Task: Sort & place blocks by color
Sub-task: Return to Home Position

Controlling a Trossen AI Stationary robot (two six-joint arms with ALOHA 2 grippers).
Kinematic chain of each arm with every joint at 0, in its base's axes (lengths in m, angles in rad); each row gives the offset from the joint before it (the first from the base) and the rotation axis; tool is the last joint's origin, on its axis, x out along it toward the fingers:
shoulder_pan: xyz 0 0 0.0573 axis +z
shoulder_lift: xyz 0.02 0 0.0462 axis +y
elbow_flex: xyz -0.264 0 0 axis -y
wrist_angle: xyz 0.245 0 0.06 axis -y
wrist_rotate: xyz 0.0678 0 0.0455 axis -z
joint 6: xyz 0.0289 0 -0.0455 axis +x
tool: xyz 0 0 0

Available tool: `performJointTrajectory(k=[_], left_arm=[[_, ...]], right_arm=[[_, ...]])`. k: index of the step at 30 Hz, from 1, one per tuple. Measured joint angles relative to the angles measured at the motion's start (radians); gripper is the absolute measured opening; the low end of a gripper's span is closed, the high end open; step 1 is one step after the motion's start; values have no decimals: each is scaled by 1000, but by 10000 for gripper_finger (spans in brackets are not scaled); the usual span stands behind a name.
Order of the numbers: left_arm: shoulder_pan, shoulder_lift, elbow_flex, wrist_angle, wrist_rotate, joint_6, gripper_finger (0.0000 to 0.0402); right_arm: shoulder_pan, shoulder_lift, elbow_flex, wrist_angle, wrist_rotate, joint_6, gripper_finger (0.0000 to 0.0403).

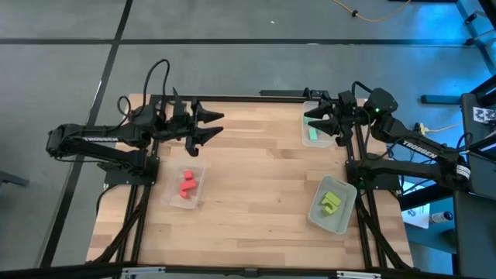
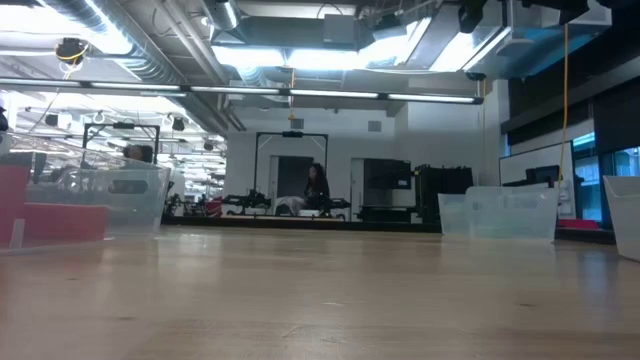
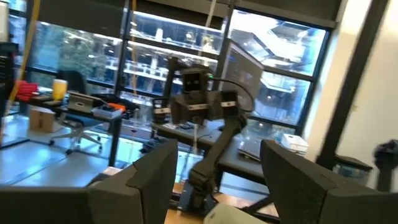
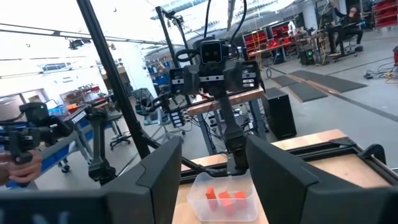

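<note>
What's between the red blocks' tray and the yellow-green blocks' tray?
Only bare table, seen in the high view, lies between the red blocks and the yellow-green blocks.

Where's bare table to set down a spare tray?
The wide middle of the table, between the red blocks and the yellow-green blocks, is bare. Crowded at the arms: the open left gripper juts in beyond the red blocks; the open right gripper hangs over the mint blocks.
</note>
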Motion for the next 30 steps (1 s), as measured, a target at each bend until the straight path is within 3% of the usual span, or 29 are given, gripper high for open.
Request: performJointTrajectory(k=[5,8,11,15,17,30], left_arm=[[-40,-40,-1,-14,3,3,216],[-47,-80,-1,-77,6,22,193],[-47,-137,-1,-160,7,41,145],[-47,-246,-1,-315,22,107,40],[-47,-303,-26,-341,24,122,12],[-46,-667,-449,-182,30,4,0]], right_arm=[[1,0,0,0,-1,-1,184],[1,0,0,0,-1,-1,184],[1,0,0,0,-1,-2,184],[1,0,0,-1,0,-2,184],[1,0,0,-1,2,2,184],[1,0,0,-7,1,54,184]])
